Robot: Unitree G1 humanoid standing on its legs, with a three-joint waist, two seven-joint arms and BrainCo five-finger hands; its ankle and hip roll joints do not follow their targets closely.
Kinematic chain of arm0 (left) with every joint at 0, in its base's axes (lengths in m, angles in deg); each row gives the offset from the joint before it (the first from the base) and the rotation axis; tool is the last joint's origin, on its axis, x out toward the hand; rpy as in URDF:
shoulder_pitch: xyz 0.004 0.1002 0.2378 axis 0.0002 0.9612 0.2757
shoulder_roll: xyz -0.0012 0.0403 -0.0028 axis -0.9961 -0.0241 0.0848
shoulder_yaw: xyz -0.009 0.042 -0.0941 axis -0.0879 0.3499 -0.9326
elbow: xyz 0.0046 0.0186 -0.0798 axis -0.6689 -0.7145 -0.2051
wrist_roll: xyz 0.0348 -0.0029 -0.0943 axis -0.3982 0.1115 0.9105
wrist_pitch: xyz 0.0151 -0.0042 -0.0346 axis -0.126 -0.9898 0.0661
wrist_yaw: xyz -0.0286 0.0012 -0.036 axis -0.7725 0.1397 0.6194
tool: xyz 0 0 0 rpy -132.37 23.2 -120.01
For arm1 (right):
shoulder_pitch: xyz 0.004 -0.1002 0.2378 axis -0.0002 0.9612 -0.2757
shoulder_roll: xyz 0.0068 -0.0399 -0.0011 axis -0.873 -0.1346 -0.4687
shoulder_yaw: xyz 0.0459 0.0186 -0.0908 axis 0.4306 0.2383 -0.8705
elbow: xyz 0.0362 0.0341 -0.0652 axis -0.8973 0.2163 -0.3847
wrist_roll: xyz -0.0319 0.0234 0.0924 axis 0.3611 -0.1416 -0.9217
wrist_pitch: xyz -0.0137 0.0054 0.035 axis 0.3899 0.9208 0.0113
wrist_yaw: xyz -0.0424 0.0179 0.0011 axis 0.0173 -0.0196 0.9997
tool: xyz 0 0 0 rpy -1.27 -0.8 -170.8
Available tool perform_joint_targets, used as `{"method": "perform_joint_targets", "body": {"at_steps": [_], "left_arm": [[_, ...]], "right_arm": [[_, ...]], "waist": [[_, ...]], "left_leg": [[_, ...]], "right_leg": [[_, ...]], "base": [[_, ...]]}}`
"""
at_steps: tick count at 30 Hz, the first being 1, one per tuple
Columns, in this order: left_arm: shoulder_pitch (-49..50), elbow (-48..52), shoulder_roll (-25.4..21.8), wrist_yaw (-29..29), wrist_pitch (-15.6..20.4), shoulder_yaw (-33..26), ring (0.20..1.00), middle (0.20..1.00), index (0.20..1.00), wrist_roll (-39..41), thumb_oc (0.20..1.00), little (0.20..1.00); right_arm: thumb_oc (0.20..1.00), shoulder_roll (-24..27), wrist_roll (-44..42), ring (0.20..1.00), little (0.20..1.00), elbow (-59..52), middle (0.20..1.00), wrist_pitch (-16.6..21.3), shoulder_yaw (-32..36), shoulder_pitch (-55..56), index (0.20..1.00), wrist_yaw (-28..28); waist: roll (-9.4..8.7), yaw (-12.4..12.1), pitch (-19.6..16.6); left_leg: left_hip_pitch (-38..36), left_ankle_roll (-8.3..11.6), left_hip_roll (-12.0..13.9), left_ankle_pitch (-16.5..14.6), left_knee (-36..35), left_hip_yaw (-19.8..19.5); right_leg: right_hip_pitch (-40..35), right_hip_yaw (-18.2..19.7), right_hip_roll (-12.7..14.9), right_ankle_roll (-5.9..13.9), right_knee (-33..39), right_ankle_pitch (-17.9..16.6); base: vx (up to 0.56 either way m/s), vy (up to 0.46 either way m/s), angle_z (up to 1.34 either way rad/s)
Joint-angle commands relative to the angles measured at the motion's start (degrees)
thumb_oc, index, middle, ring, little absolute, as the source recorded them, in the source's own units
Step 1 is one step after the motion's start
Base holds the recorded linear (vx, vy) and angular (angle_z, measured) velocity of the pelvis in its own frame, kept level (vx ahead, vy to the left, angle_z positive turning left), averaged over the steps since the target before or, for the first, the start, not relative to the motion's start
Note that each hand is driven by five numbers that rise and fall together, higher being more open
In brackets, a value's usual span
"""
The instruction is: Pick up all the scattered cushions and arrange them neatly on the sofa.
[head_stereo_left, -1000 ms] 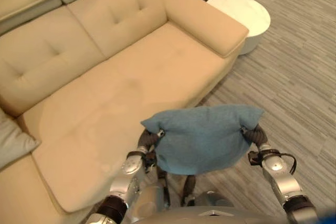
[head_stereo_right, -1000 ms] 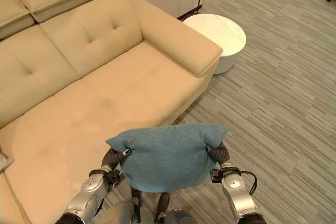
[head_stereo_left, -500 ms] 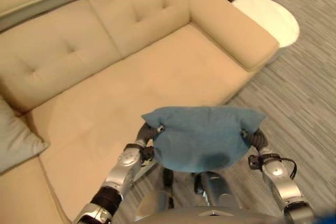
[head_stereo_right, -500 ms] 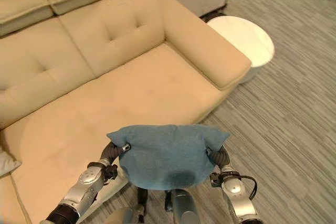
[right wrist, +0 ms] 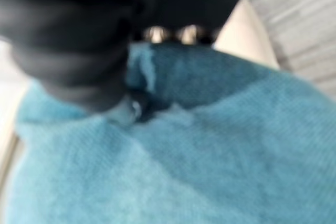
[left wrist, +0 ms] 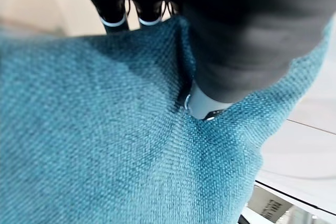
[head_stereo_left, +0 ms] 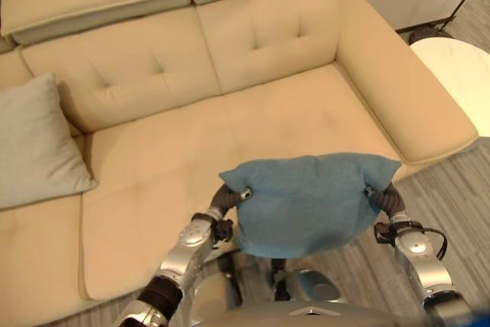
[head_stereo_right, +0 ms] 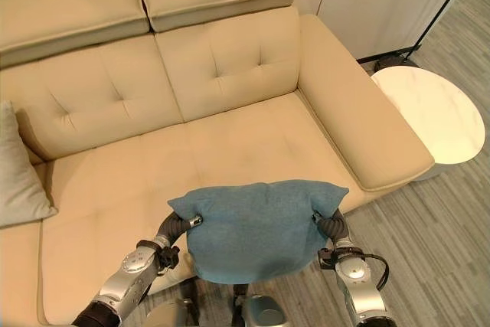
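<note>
Now | left robot hand (head_stereo_left: 223,198), right robot hand (head_stereo_left: 385,196) raised | both pinching blue cushion (head_stereo_left: 306,203) corners

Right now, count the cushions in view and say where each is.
2. A blue cushion is held up by the left hand and the right hand before the sofa; a grey cushion leans against its backrest at the left. More may lie out of view.

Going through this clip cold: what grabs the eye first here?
A teal cushion hangs in front of the robot, pinched at its upper corners by the left hand and right hand, just off the beige sofa's front edge. A grey cushion leans against the sofa's back at its left end.
</note>
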State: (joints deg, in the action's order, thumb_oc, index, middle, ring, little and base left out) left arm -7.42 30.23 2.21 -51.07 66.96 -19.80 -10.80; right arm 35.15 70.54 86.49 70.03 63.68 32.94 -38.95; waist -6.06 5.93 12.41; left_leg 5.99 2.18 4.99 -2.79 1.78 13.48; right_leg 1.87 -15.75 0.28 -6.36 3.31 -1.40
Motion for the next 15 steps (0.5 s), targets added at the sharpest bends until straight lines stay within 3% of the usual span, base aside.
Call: {"method": "perform_joint_targets", "body": {"at_steps": [1, 5, 10, 11, 12, 14, 15], "left_arm": [[-0.38, 7.32, 1.96, 1.69, 4.66, -0.47, 0.200, 0.200, 0.200, 2.44, 0.200, 0.200], [0.27, 7.23, 1.90, 1.37, 4.53, -0.66, 0.200, 0.200, 0.200, 2.32, 0.200, 0.200], [2.05, 7.92, 0.54, 0.92, 4.44, -2.39, 0.200, 0.200, 0.200, 2.29, 0.200, 0.200], [2.43, 8.22, 0.29, 0.84, 4.50, -2.76, 0.200, 0.200, 0.200, 2.38, 0.200, 0.200], [2.83, 8.64, -0.26, 0.59, 4.55, -3.76, 0.200, 0.200, 0.200, 2.43, 0.200, 0.200], [3.25, 9.71, -1.06, 0.07, 4.83, -4.72, 0.200, 0.200, 0.200, 2.51, 0.200, 0.200], [3.24, 9.74, -1.08, 0.07, 4.80, -4.74, 0.200, 0.200, 0.200, 2.51, 0.200, 0.200]], "right_arm": [[0.200, 0.71, -2.33, 0.200, 0.200, -3.63, 0.200, 4.99, 1.71, 0.05, 0.200, 0.60], [0.200, 0.32, -2.04, 0.200, 0.200, -3.70, 0.200, 4.77, 2.30, 0.58, 0.200, 0.44], [0.200, -0.22, -1.07, 0.200, 0.200, -3.76, 0.200, 4.11, 2.18, -0.30, 0.200, 0.26], [0.200, -0.55, -1.04, 0.200, 0.200, -3.90, 0.200, 4.05, 2.06, -0.55, 0.200, 0.42], [0.200, -0.78, -0.65, 0.200, 0.200, -4.37, 0.200, 3.83, 2.25, -0.97, 0.200, 0.44], [0.200, -1.28, -0.46, 0.200, 0.200, -5.10, 0.200, 3.77, 2.55, -1.46, 0.200, 0.58], [0.200, -1.30, -0.46, 0.200, 0.200, -5.11, 0.200, 3.76, 2.55, -1.49, 0.200, 0.58]], "waist": [[0.27, 0.42, -4.27], [0.34, 0.30, -4.96], [0.82, -1.52, -5.01], [0.89, -1.83, -5.02], [1.45, -2.76, -4.40], [1.66, -2.64, -2.85], [1.52, -2.70, -2.90]], "left_leg": [[-2.28, -0.38, 0.23, -0.74, -0.65, 2.86], [-3.51, -0.18, 0.29, -0.26, -1.56, 3.66], [-4.30, -1.92, -0.94, -4.10, 0.67, 1.96], [-4.54, -2.47, -1.37, -4.80, 0.88, 1.49], [-4.71, -4.11, -2.30, -6.48, 2.34, -0.11], [-5.14, -5.60, -3.27, -6.99, 3.10, -1.16], [-4.97, -5.71, -3.45, -7.04, 3.22, -1.06]], "right_leg": [[-1.38, 0.94, -0.32, 6.26, -3.06, 9.91], [-2.03, -0.77, 0.17, 6.26, -4.04, 10.58], [-2.56, -1.06, 2.03, 7.70, -6.99, 11.17], [-2.13, -0.95, 2.55, 8.01, -8.52, 11.24], [-0.03, -1.16, 4.47, 9.46, -14.93, 10.73], [4.04, 0.74, 6.18, 11.94, -23.93, 7.20], [4.48, 0.93, 6.43, 12.05, -24.54, 7.41]], "base": [[0.13, 0.171, 0.13], [0.08, 0.175, 0.15], [0.04, 0.273, 0.16], [0.01, 0.454, 0.00], [-0.01, 0.463, -0.06], [-0.06, 0.316, -0.06], [-0.08, 0.147, 0.05]]}}
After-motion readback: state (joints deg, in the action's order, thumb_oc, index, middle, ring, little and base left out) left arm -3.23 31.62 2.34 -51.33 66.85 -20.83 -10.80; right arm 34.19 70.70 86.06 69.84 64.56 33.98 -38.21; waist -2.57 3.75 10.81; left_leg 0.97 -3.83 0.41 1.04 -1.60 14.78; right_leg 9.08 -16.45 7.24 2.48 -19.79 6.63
